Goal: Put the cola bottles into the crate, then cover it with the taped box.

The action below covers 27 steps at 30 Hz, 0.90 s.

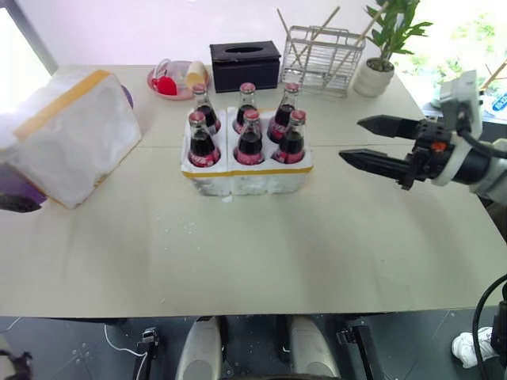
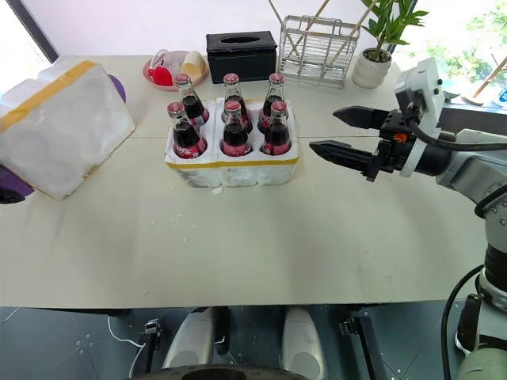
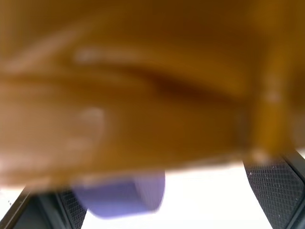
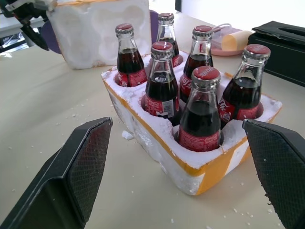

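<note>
Several cola bottles (image 1: 250, 138) with red caps stand upright in the wells of the crate (image 1: 247, 178), a low white tray with a yellow band, at the table's middle. The taped box (image 1: 71, 134), a white shell with a yellow band, sits tilted at the left edge, its moulded hollows facing the crate in the right wrist view. My left gripper (image 3: 153, 175) is open right up against the taped box's yellow tape, with its fingers (image 3: 276, 186) wide apart. My right gripper (image 1: 350, 139) hovers open to the right of the crate, pointing at it, apart from it.
Behind the crate stand a black tissue box (image 1: 245, 65), a pink plate (image 1: 158, 85) with small items, a wire rack (image 1: 321, 59) and a potted plant (image 1: 380, 63). A purple object (image 1: 16, 184) lies partly hidden by the taped box. White crumbs dot the table (image 1: 253, 253).
</note>
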Tool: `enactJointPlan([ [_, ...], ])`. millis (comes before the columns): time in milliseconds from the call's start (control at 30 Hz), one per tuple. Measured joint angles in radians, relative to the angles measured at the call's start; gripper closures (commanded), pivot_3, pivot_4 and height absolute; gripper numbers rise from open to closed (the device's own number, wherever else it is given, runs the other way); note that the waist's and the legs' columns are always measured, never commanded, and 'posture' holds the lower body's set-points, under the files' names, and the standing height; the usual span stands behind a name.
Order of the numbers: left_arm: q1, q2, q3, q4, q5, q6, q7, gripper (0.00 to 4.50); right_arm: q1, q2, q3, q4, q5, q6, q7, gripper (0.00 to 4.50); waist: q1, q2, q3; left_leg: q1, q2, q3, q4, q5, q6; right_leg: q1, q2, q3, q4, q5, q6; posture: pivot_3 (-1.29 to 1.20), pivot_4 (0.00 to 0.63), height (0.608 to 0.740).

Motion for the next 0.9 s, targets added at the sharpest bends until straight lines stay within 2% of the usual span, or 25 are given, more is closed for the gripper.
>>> enactJointPlan([
  [100, 0.0, -0.001, 0.0, 0.0, 0.001, -0.004, 0.027, 0.0, 0.01, 0.007, 0.003, -0.001, 0.0, -0.002, -0.013, 0.03, 0.0, 0.0, 0.0, 0.0, 0.0, 0.0, 0.0, 0.0, 0.0, 0.0, 0.0, 0.0, 0.0, 0.002, 0.003, 0.0, 0.15, 0.74],
  [200, 0.0, -0.002, 0.002, 0.001, 0.0, -0.003, 0.06, 0.71, 0.01, 0.019, 0.006, -0.001, 0.0, -0.006, -0.025, 0.0, -0.001, 0.0, 0.0, 0.0, 0.0, 0.0, 0.0, 0.0, 0.0, 0.0, 0.0, 0.0, 0.001, 0.002, 0.003, 0.0, 0.15, 0.74],
  [400, -0.001, 0.003, 0.009, 0.001, 0.0, 0.004, 0.048, 3.67, 0.01, 0.034, 0.035, -0.001, -0.003, -0.029, -0.032, 0.0, -0.001, 0.0, 0.0, 0.0, 0.0, 0.0, 0.0, 0.0, 0.0, 0.0, 0.0, 0.0, 0.0, 0.002, 0.003, 0.0, 0.15, 0.74],
  [467, -0.002, 0.003, 0.011, 0.001, -0.001, 0.004, 0.042, 4.14, 0.01, 0.034, 0.037, -0.001, -0.004, -0.037, -0.032, 0.0, -0.001, 0.0, 0.0, 0.0, 0.0, 0.0, 0.0, 0.0, 0.0, 0.0, 0.0, 0.0, 0.0, 0.002, 0.003, 0.0, 0.15, 0.74],
  [600, -0.002, 0.005, 0.013, 0.001, -0.002, -0.008, 0.039, 4.14, 0.034, 0.033, 0.039, -0.001, -0.008, -0.05, -0.027, 0.0, -0.001, 0.0, 0.0, 0.0, 0.0, 0.0, 0.0, 0.0, 0.0, 0.0, 0.0, 0.0, 0.001, 0.002, 0.004, 0.0, 0.15, 0.74],
  [700, 0.001, 0.001, 0.038, 0.001, -0.016, -0.071, 0.102, 4.14, 0.046, 0.028, 0.039, 0.0, -0.02, -0.053, -0.018, 0.0, 0.0, 0.0, 0.0, 0.0, 0.0, 0.0, 0.001, 0.0, 0.0, 0.0, 0.0, 0.0, 0.001, 0.002, 0.004, 0.0, 0.15, 0.74],
  [833, 0.002, -0.027, 0.089, -0.029, -0.05, -0.213, 0.302, 4.14, 0.074, 0.009, 0.032, 0.0, -0.021, -0.047, -0.011, 0.0, 0.001, -0.003, -0.001, 0.0, 0.0, -0.001, 0.001, 0.0, 0.0, 0.001, 0.0, 0.0, 0.001, 0.002, 0.004, 0.0, 0.15, 0.74],
  [900, 0.01, -0.037, 0.116, -0.084, -0.065, -0.337, 0.43, 4.14, 0.095, 0.005, 0.023, -0.001, -0.024, -0.047, -0.019, 0.0, 0.0, -0.004, -0.001, 0.0, 0.0, 0.0, 0.001, 0.0, 0.0, 0.001, 0.0, 0.0, 0.001, 0.003, 0.004, 0.0, 0.15, 0.74],
])
